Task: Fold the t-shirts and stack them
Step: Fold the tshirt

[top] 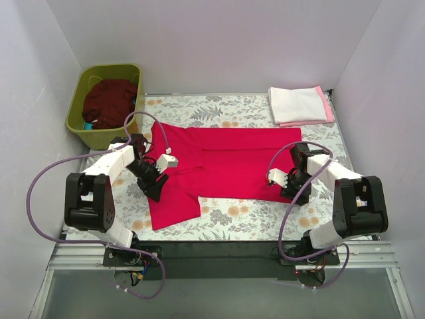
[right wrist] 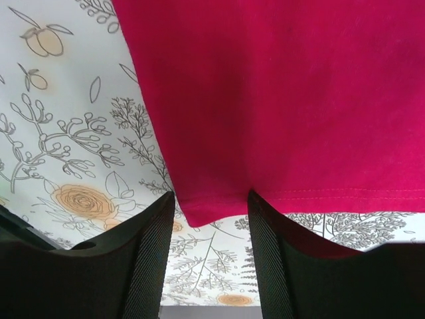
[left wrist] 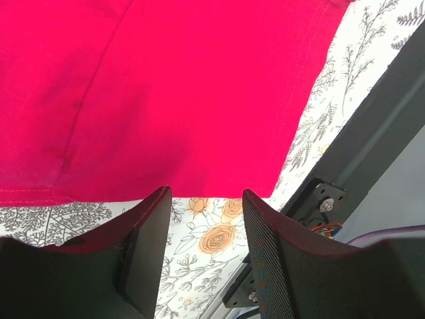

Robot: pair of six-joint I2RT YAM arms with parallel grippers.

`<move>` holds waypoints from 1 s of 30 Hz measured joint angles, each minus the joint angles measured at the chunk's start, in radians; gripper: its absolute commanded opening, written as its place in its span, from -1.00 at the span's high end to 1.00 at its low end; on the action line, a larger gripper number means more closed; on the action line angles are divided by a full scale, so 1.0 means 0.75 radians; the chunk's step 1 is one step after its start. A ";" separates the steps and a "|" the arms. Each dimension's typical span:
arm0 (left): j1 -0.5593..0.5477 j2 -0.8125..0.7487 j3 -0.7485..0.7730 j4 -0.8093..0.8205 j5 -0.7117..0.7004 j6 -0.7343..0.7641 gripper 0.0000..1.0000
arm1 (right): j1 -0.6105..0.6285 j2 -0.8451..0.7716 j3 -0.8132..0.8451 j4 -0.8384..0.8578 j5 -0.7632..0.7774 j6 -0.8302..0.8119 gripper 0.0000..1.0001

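The crimson-red t-shirt (top: pixel 226 163) lies spread flat on the floral table cloth. My left gripper (top: pixel 155 191) is open at the shirt's left part, low over the cloth. In the left wrist view the red shirt (left wrist: pixel 166 93) has its edge just beyond the open gripper (left wrist: pixel 204 199), nothing between the jaws. My right gripper (top: pixel 295 193) is open at the shirt's right near corner. In the right wrist view the red shirt (right wrist: pixel 285 93) has its hemmed corner reaching between the open fingertips of the gripper (right wrist: pixel 211 209). The folded white shirt (top: pixel 297 104) lies on the pale pink one (top: pixel 329 106). The dark maroon shirt (top: pixel 109 101) is in the tub.
The olive-green tub (top: pixel 78 109) stands at the back left corner. The folded stack sits at the back right. The floral table cloth (top: pixel 252 216) ends at a dark metal front rail (top: pixel 219 249). White walls close in the left, right and back.
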 measured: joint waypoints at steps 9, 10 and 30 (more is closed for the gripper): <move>0.000 -0.011 -0.028 0.041 -0.012 -0.020 0.08 | 0.023 -0.059 -0.101 0.164 0.083 0.000 0.50; 0.000 -0.019 -0.034 0.045 -0.011 -0.020 0.08 | 0.025 -0.068 -0.111 0.186 0.094 0.002 0.64; -0.201 -0.302 -0.381 0.332 -0.246 0.024 0.09 | 0.025 -0.069 -0.117 0.235 0.136 0.031 0.97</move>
